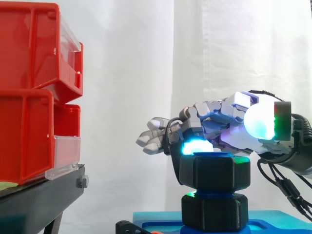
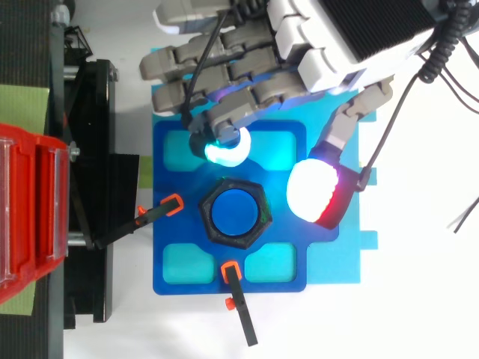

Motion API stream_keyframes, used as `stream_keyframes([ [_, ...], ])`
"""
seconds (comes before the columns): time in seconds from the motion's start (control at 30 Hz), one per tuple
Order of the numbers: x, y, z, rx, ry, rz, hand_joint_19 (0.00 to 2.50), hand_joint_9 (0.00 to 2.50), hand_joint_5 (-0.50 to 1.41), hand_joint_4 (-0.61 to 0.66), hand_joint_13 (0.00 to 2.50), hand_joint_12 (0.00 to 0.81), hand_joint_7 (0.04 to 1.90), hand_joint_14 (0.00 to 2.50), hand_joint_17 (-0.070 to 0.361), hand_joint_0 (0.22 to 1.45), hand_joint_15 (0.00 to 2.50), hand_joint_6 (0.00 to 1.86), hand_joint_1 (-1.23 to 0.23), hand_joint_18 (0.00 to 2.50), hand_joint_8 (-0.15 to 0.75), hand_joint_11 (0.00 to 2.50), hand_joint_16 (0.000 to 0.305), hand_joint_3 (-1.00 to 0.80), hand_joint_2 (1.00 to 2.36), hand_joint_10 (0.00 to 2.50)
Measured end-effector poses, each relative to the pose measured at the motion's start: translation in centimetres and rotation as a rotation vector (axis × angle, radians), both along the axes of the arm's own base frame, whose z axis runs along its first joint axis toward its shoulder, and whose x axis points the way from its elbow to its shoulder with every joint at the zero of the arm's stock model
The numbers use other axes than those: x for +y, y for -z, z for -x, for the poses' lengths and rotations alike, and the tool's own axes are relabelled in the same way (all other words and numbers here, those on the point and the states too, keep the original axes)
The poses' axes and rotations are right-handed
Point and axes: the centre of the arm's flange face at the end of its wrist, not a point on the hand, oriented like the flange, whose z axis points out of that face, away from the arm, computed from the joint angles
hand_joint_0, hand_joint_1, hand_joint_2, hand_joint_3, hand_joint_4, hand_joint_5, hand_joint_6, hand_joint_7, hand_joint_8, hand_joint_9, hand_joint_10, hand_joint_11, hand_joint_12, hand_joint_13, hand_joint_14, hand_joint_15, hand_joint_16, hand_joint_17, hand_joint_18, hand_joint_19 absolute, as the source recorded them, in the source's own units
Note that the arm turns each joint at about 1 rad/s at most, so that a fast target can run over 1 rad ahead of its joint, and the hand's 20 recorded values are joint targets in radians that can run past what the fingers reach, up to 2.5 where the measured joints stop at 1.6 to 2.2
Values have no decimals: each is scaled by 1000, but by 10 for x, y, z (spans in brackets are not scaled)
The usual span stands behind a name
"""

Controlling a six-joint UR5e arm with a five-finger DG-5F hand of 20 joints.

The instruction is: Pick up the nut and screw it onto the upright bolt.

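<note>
- Checking the side view: found the black hex nut (image 1: 214,171) already threaded on the upright bolt (image 1: 214,154), riding clear above a lower hex block (image 1: 214,212), not lying on any desk.
- Noted the hand (image 1: 229,122) reaching across the nut's top with fingers (image 1: 197,146) loosely extended and grasping nothing. Cyan pad just over the upper rim; cannot tell whether touching.
- Judged rigid and light, probably plastic, with flat faces giving surer purchase than the corners. Recommend pinching across two opposite flats.
- Turning to the top view: confirmed the nut (image 2: 203,217) ringing the blue bolt (image 2: 235,213) at the middle of the blue plate (image 2: 176,194).
- Recorded the thumb (image 2: 318,191) just beside the nut and the other pads beyond it, none closed on it.
- Assessed the axis as vertical, with bore and bolt pointing straight up. Squat in form, no long horizontal axis.
</note>
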Motion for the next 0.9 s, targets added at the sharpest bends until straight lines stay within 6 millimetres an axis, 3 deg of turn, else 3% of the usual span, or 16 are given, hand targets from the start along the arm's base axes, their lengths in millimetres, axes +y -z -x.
stream_keyframes([
  [0.13,-9,0,3,-5,-1,8,0,612,-82,225,382,293,1277,0,69,482,0,643,-207,24,281,0,31,-500,1000,0],
  [0.23,-16,-1,4,-11,4,11,0,605,-77,227,380,294,1444,0,69,483,0,515,-205,22,279,0,31,-500,1000,0],
  [0.37,-19,-4,4,-28,3,16,0,516,-136,259,288,308,1067,0,77,477,0,504,-191,0,259,0,34,-500,1000,0],
  [0.47,-19,-8,2,-47,-5,22,0,455,-163,248,242,311,901,0,80,473,0,503,-184,0,248,0,36,-500,1000,0],
  [0.67,-14,-19,-3,-70,-23,27,0,390,-183,212,169,315,752,0,85,469,0,502,-173,0,231,0,38,-500,1000,0],
  [0.9,8,-21,-11,-73,-39,15,0,359,-193,197,156,316,726,0,88,466,0,502,-166,0,224,0,39,-500,1000,0],
])
